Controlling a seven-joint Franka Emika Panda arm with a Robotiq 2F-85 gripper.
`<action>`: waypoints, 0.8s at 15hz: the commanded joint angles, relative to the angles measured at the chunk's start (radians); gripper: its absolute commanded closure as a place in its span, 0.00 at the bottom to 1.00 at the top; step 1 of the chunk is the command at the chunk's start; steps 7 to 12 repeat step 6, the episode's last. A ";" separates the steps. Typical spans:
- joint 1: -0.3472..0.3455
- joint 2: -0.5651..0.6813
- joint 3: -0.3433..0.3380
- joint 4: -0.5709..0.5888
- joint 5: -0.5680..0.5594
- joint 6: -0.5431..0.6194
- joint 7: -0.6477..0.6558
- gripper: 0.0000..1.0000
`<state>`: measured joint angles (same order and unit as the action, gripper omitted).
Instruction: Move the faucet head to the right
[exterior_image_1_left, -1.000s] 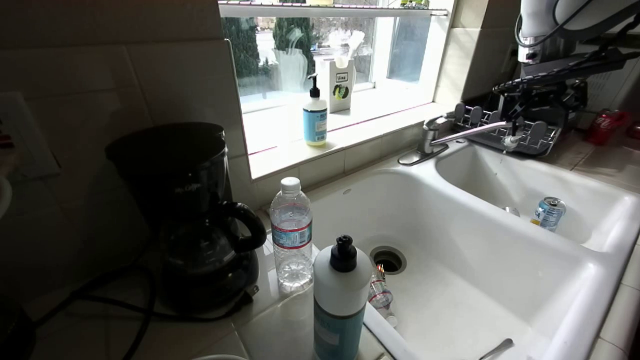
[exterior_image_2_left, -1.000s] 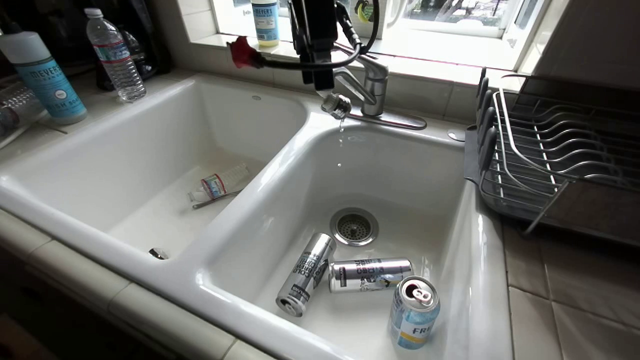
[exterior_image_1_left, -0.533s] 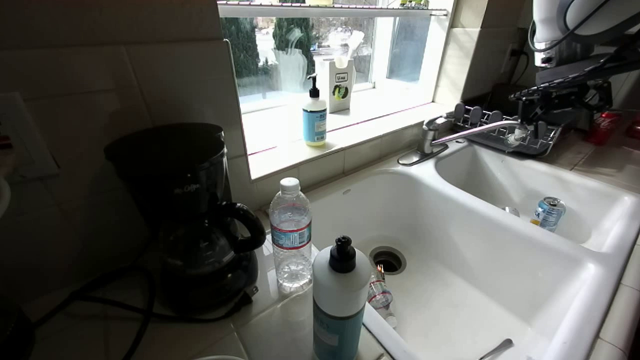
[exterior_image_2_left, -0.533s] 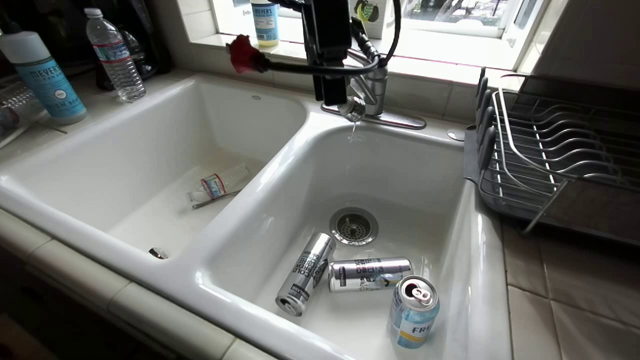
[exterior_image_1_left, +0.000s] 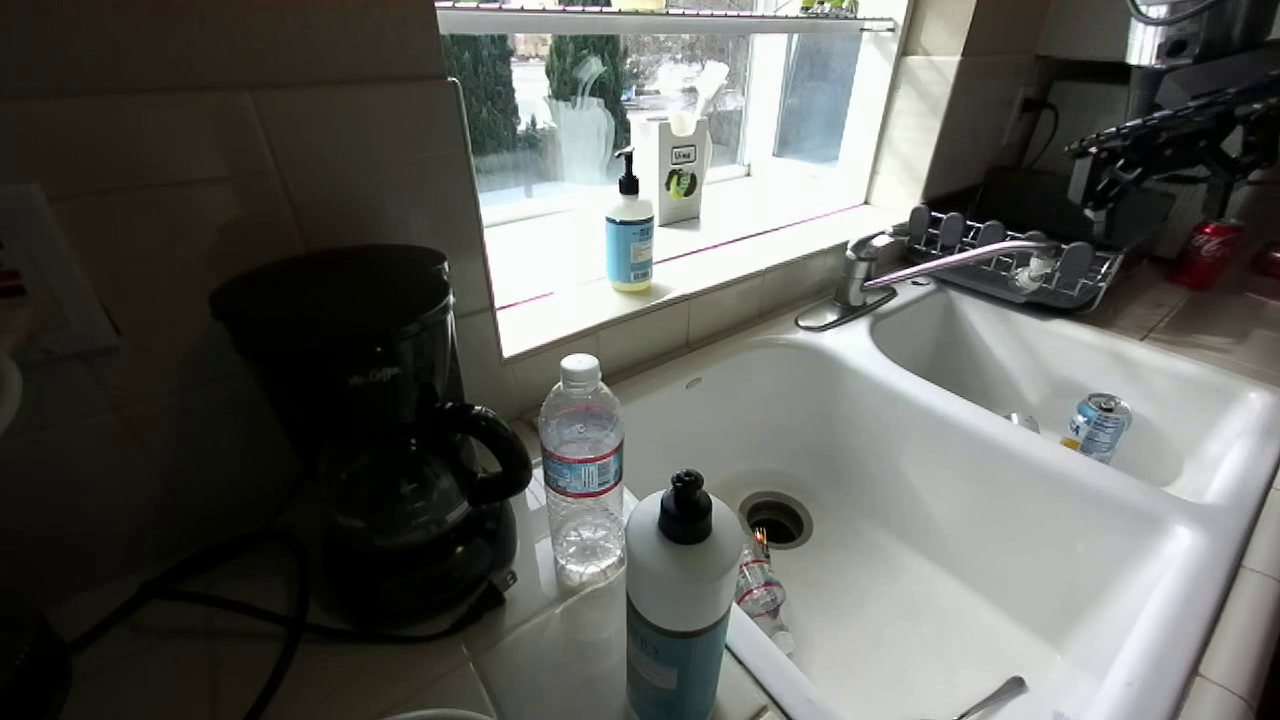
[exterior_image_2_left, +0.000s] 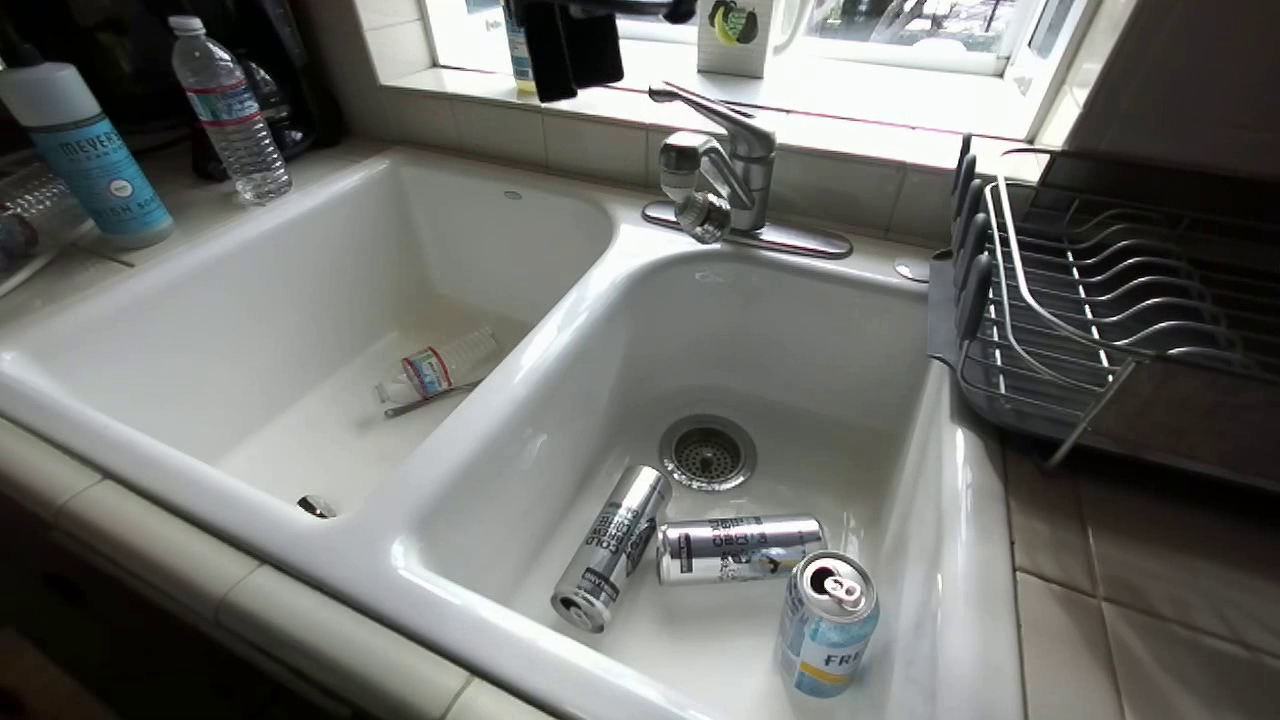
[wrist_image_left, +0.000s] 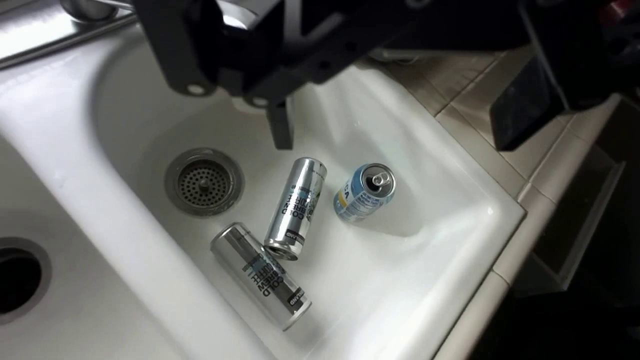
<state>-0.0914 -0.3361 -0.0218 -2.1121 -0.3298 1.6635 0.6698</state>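
Note:
The chrome faucet head (exterior_image_1_left: 945, 265) reaches out over the right-hand basin, with its small nozzle at the tip. In an exterior view its spout (exterior_image_2_left: 705, 165) points forward, below the lever handle. In the wrist view only parts of the faucet (wrist_image_left: 90, 7) show at the top left, and the gripper hides the rest. My gripper (wrist_image_left: 395, 142) is open, its two fingers wide apart with nothing between them. In an exterior view the gripper (exterior_image_1_left: 1155, 205) hangs beyond the spout's tip, apart from it. It also shows raised by the window (exterior_image_2_left: 575, 75).
Cans (exterior_image_2_left: 740, 548) lie and stand in the basin with the drain (exterior_image_2_left: 708, 453). A dish rack (exterior_image_2_left: 1120, 300) stands beside it. The other basin holds a plastic bottle (exterior_image_2_left: 430, 370). Soap bottles (exterior_image_1_left: 630, 240), a water bottle (exterior_image_1_left: 583, 470) and a coffee maker (exterior_image_1_left: 380, 430) stand nearby.
The spout's tip swung slightly to the right early on, then stayed still. My gripper was at the spout's tip and has moved up and away, leaving it free. The dripping water has stopped.

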 joint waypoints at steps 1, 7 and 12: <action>0.027 -0.141 0.018 -0.076 0.061 0.057 -0.119 0.00; 0.003 -0.136 0.058 -0.038 0.080 0.051 -0.134 0.00; 0.003 -0.136 0.058 -0.038 0.080 0.051 -0.134 0.00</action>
